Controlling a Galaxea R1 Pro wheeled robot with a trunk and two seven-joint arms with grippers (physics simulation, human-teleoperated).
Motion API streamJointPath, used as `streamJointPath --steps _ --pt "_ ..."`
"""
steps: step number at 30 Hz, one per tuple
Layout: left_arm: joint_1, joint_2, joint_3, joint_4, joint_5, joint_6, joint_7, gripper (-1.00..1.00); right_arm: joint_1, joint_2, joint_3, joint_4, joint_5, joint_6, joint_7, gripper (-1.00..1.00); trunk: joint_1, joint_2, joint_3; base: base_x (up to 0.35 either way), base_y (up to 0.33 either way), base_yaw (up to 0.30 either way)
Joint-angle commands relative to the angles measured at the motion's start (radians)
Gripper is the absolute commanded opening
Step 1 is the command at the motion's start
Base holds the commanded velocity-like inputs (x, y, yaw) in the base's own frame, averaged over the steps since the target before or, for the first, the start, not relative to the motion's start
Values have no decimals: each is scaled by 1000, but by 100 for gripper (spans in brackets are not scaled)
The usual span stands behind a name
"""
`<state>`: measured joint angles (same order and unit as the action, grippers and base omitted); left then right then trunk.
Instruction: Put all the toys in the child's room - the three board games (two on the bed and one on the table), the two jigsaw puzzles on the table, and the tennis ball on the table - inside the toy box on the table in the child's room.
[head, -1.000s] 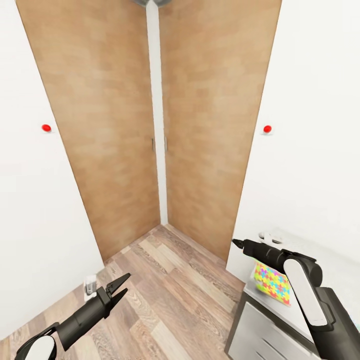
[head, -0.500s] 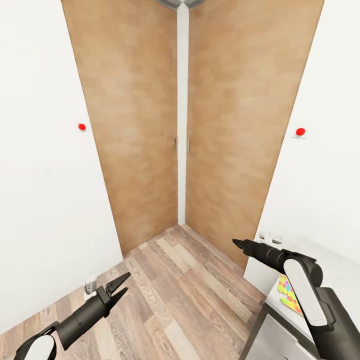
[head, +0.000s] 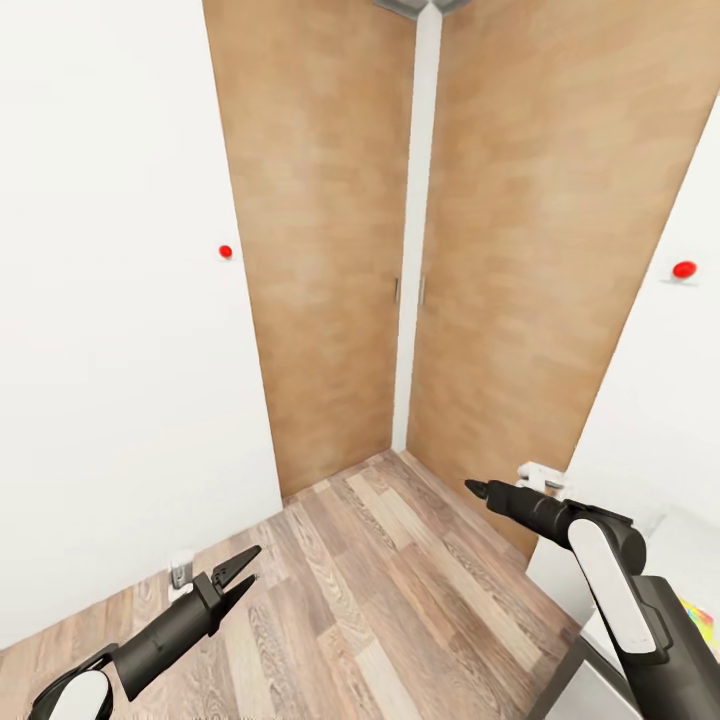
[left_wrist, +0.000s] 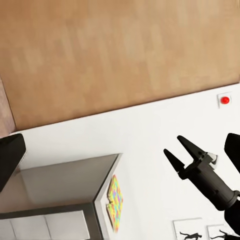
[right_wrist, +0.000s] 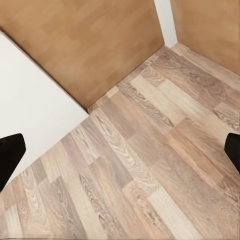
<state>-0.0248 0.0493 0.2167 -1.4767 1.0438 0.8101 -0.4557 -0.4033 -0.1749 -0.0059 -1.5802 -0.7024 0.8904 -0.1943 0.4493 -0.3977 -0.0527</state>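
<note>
Head view, wardrobe doors ahead, bare floor

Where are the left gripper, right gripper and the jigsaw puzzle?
left gripper (head: 243, 572): head view, between its open fingertips.
right gripper (left_wrist: 179, 149): left wrist view, between its open fingertips.
jigsaw puzzle (left_wrist: 115, 201): left wrist view, middle of its colourful face, on the grey desk top.

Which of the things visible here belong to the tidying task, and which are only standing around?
Belonging to the job:
- flat colourful jigsaw puzzle
- grey desk with drawers, on which it lies

Only standing around:
- light wooden wardrobe doors
- small red round wall button
- wood-plank floor
</note>
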Motion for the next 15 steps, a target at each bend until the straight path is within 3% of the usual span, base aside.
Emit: streamJointPath --steps 1,15 --pt "-1 0 1 1 2 6 -1 100 -1 0 0 -1 -11 3 -9 100 1 -2 -2 0 0 289" --pt "-1 0 1 4 1 6 15 100 1 1 1 -2 -11 4 -9 100 1 -2 -2 0 0 290"
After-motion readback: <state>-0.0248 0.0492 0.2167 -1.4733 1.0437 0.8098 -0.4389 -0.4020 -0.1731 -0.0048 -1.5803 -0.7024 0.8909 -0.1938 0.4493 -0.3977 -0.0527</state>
